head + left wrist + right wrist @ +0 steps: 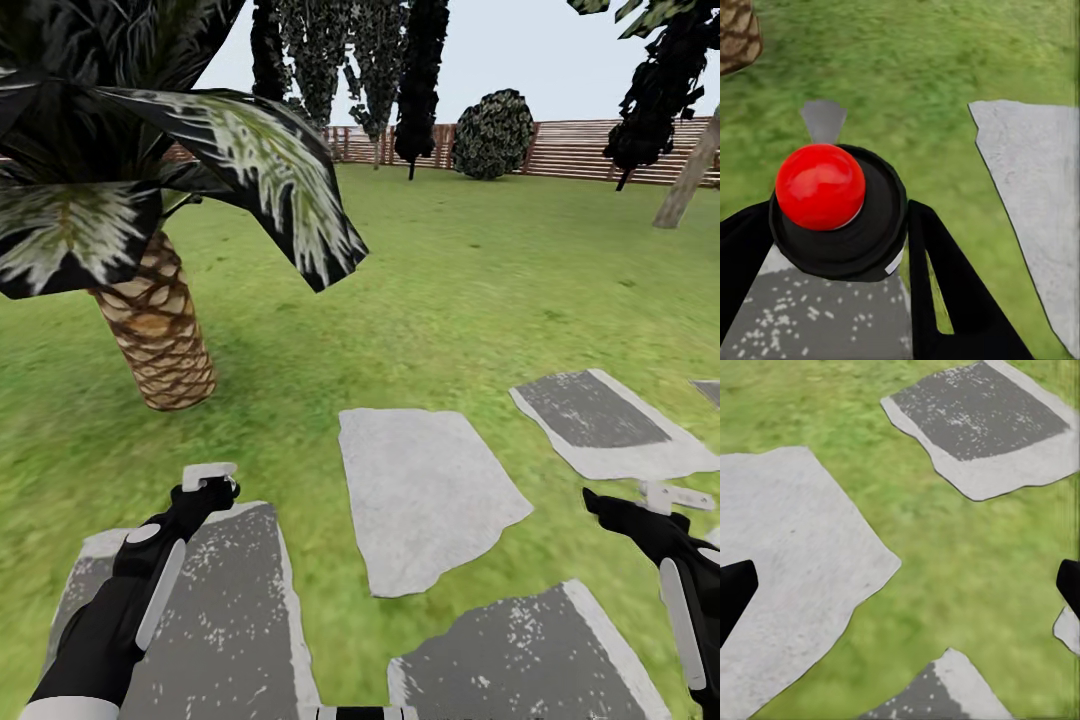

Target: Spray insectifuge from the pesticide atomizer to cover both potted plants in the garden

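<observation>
Over four stepping stones (425,495), left pincer (832,247) grips atomizer (821,187); right pincer (900,585) open.

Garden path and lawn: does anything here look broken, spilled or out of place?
Nothing stands out. The stepping stones lie flat in the grass, the palm stands upright, and the spray bottle sits upright in the left gripper. The right gripper hangs open.

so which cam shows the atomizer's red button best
The left wrist view: the pesticide atomizer sits between the left gripper's fingers, its red button large and close. The head view gives just a small dark shape at that gripper, no red visible.
</observation>
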Controlling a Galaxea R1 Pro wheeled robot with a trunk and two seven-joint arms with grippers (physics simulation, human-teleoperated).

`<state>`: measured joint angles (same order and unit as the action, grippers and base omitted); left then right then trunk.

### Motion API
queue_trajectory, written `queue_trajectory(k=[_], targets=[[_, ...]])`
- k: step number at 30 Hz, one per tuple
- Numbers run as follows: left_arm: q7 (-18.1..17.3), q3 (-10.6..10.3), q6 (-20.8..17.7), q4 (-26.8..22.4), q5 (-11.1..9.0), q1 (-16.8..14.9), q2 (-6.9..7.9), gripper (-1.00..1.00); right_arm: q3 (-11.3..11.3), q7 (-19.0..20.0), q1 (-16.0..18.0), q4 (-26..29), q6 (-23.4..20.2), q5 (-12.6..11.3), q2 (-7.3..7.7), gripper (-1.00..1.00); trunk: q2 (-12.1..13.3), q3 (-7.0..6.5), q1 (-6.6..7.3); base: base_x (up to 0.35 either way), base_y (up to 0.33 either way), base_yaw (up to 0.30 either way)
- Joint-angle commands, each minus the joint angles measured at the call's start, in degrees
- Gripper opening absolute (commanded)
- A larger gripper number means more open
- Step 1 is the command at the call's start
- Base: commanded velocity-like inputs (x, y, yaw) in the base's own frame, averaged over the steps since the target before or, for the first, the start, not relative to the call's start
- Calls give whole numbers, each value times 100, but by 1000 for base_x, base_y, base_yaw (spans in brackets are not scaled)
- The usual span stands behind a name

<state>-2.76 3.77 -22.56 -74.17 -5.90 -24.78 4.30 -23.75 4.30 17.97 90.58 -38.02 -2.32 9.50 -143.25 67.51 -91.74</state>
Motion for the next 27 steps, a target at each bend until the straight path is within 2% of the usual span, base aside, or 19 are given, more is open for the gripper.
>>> queue_trajectory(k=[1, 27], targets=[[-14, 9, -38, -10, -60, -1, 0, -100, -7, 18, 5, 4, -29, -21, -1, 100, -2, 2, 1, 0, -95, -258], [-14, 9, -38, -10, -60, -1, 0, -100, -7, 18, 8, 4, -28, -22, -1, 100, -2, -65, 1, 0, -11, -258]])
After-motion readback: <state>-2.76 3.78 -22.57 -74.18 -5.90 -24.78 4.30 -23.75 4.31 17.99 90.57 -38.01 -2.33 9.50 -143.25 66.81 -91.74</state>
